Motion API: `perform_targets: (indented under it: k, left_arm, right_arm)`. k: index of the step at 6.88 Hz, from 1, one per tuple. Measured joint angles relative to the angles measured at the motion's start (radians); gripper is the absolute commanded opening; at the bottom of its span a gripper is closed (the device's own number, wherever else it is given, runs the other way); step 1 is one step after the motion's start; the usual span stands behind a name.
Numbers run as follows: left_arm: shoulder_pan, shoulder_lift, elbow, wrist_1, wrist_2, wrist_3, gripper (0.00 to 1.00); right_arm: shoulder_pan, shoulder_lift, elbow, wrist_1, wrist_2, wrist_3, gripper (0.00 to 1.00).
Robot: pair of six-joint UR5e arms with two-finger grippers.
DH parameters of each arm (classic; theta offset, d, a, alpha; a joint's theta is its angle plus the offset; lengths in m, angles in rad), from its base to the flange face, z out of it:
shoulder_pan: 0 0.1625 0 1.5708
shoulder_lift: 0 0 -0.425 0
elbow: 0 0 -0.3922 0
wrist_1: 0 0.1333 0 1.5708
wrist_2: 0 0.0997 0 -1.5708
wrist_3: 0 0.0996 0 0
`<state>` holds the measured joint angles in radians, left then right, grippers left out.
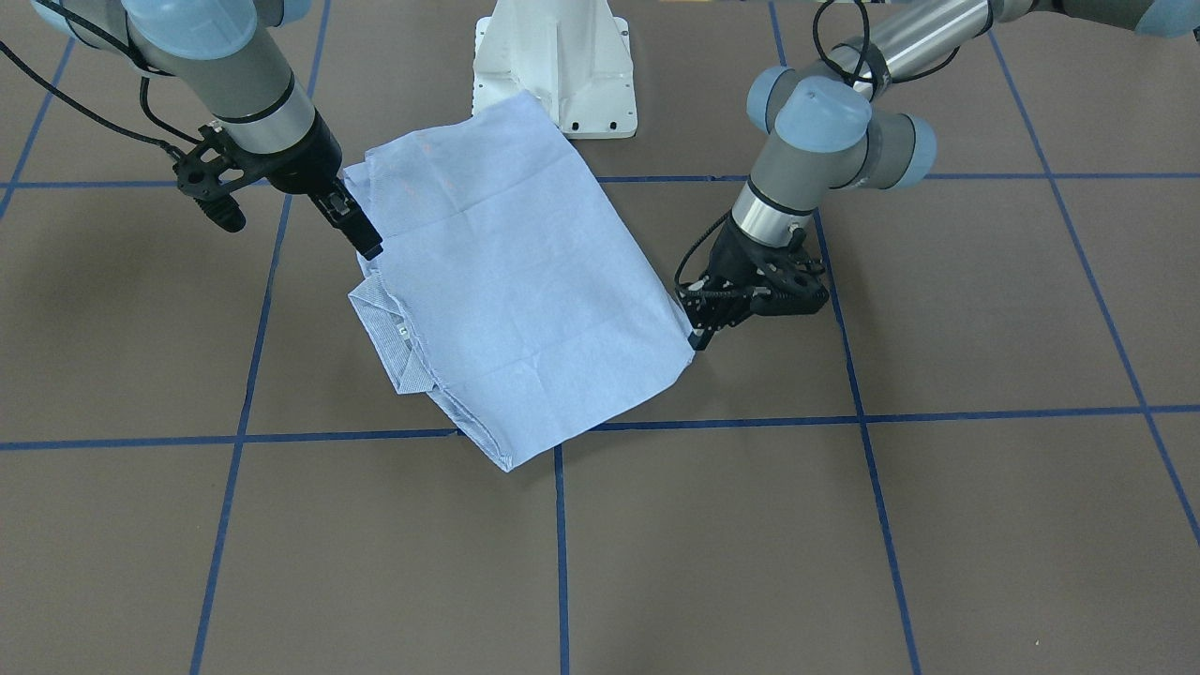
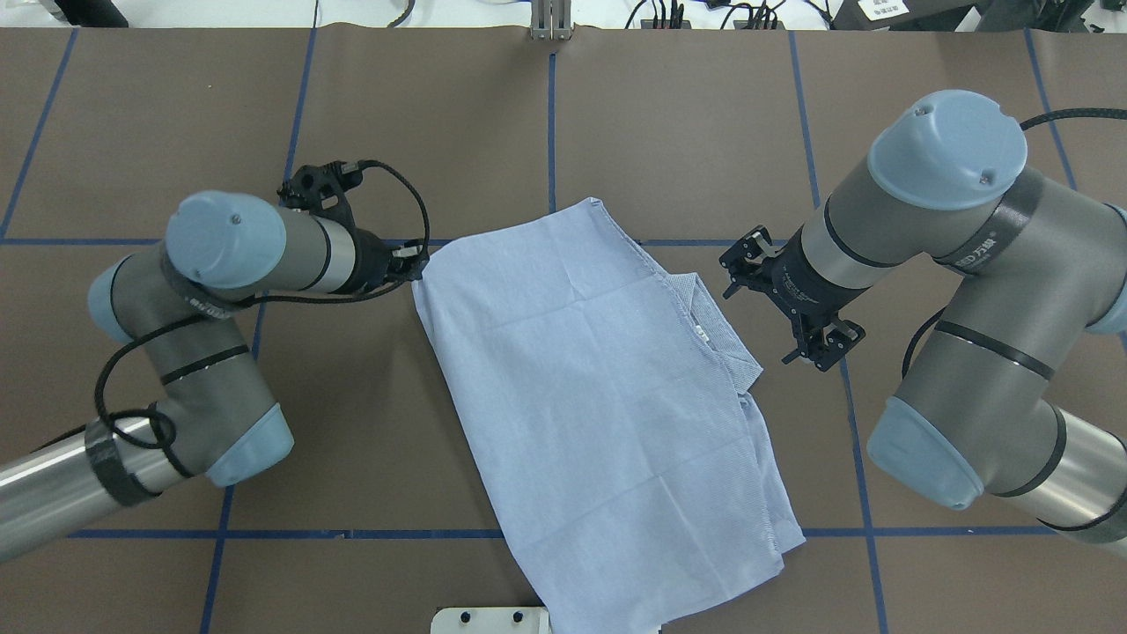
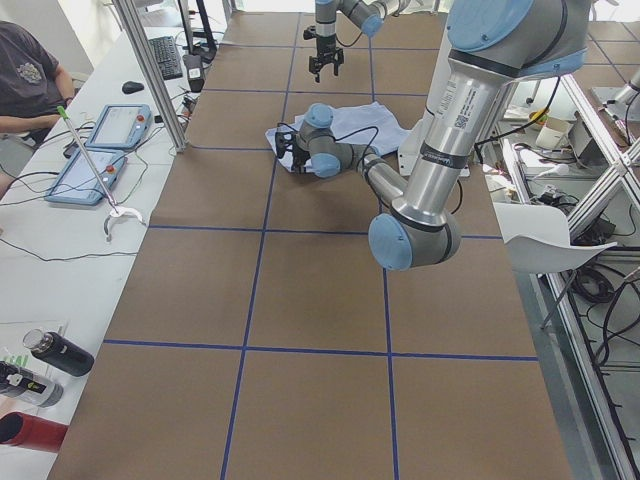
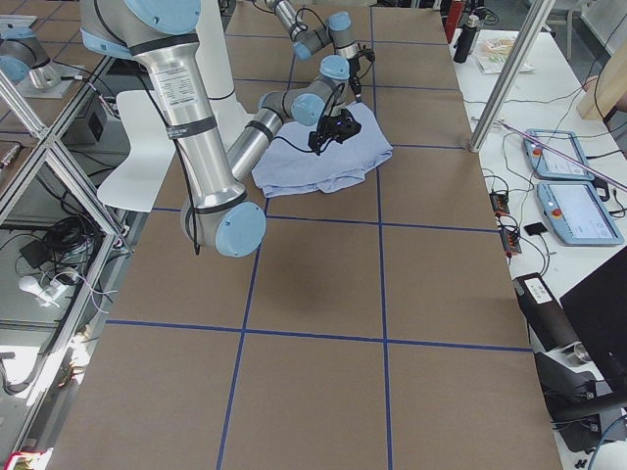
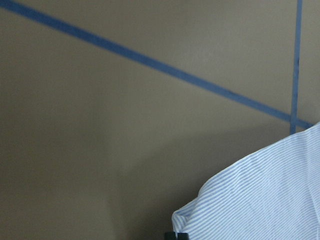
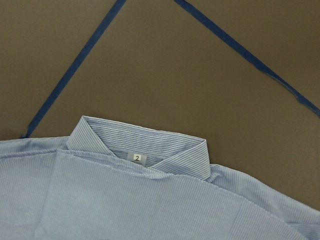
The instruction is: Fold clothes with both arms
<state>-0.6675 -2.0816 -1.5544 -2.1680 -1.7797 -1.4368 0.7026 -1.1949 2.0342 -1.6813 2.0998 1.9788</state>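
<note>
The light blue striped shirt [image 1: 525, 281] [image 2: 599, 396] lies folded flat on the brown table, back side up. Its collar [image 2: 713, 330] [image 6: 137, 145] with a small white label [image 6: 137, 158] sticks out from under one edge. My left gripper [image 1: 697, 337] [image 2: 416, 264] is low at the shirt's opposite edge, shut on a slightly curled corner of the cloth [image 5: 200, 212]. My right gripper [image 1: 372, 248] [image 2: 814, 357] hovers open beside the collar, apart from the cloth and holding nothing.
The white pedestal base [image 1: 553, 66] stands just behind the shirt's near end. Blue tape lines [image 1: 562, 544] cross the table. A side bench holds tablets [image 3: 110, 125] and bottles [image 3: 55, 350], and a person [image 3: 25, 80] sits there.
</note>
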Motion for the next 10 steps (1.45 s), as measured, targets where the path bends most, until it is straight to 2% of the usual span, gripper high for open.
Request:
perform_targets:
  k: [1, 2, 3, 4, 5, 6, 8, 10]
  left_arm:
    - [-0.067, -0.091, 0.155, -0.043, -0.001, 0.06, 0.0]
    - [-0.113, -0.179, 0.318, -0.111, -0.001, 0.09, 0.15]
    - [-0.138, -0.263, 0.46, -0.166, 0.0, 0.102, 0.45]
    - [-0.152, -0.323, 0.552, -0.198, 0.001, 0.11, 0.54]
    - [-0.169, -0.351, 0.588, -0.211, 0.0, 0.117, 0.54]
    - [-0.195, -0.348, 0.571, -0.212, -0.021, 0.125, 0.54]
    - [-0.258, -0.239, 0.396, -0.205, -0.141, 0.126, 0.54]
    - [-0.291, -0.145, 0.246, -0.187, -0.183, 0.126, 0.54]
  right_arm:
    - [0.0, 0.0, -0.001, 0.0, -0.005, 0.0, 1.0]
    - [-0.003, 0.002, -0.01, 0.004, -0.015, 0.0, 1.0]
    - [-0.006, 0.014, -0.038, 0.021, -0.034, -0.001, 1.0]
    - [-0.007, 0.03, -0.068, 0.05, -0.058, 0.0, 1.0]
    - [-0.016, 0.041, -0.084, 0.083, -0.094, 0.001, 1.0]
    - [-0.045, 0.055, -0.09, 0.108, -0.153, 0.005, 1.0]
    - [-0.139, 0.086, -0.09, 0.13, -0.245, 0.047, 1.0]
    - [-0.289, 0.096, -0.091, 0.15, -0.413, 0.157, 1.0]
